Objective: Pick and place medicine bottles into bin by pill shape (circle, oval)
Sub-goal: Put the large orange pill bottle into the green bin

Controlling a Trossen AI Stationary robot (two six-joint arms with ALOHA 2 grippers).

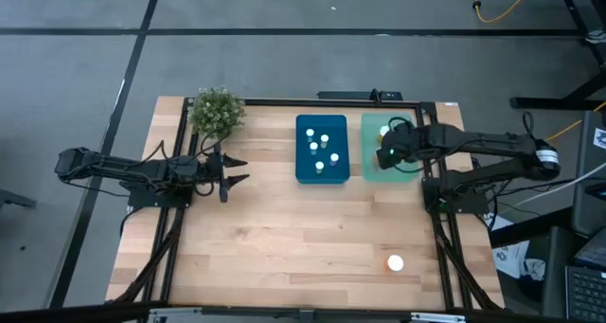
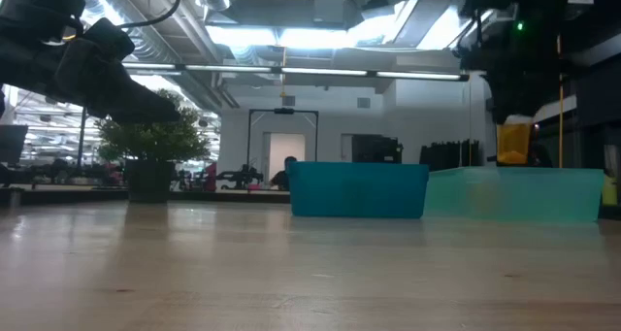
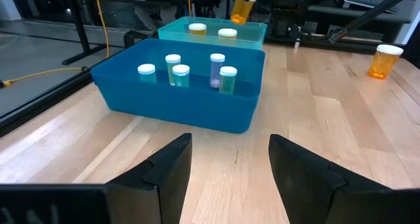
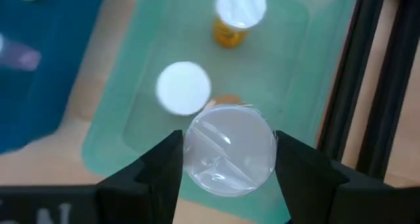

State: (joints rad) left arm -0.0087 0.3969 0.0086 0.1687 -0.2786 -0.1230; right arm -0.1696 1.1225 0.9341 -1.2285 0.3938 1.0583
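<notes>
floor: grey floor (image 1: 284,58) is seen around the wooden table (image 1: 294,242), crossed by dark lines | cable: a yellow cable (image 1: 502,8) is laid at upper right | ceiling: bright strip lights (image 2: 320,74) are seen at centre top | doorway (image 2: 283,147): lit, mid-frame | plant (image 2: 150,142): left of centre

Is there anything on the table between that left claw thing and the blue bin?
No. In the left wrist view, only bare wooden table lies between the left gripper, its fingers open, and the blue bin. The high view shows the same.
</notes>
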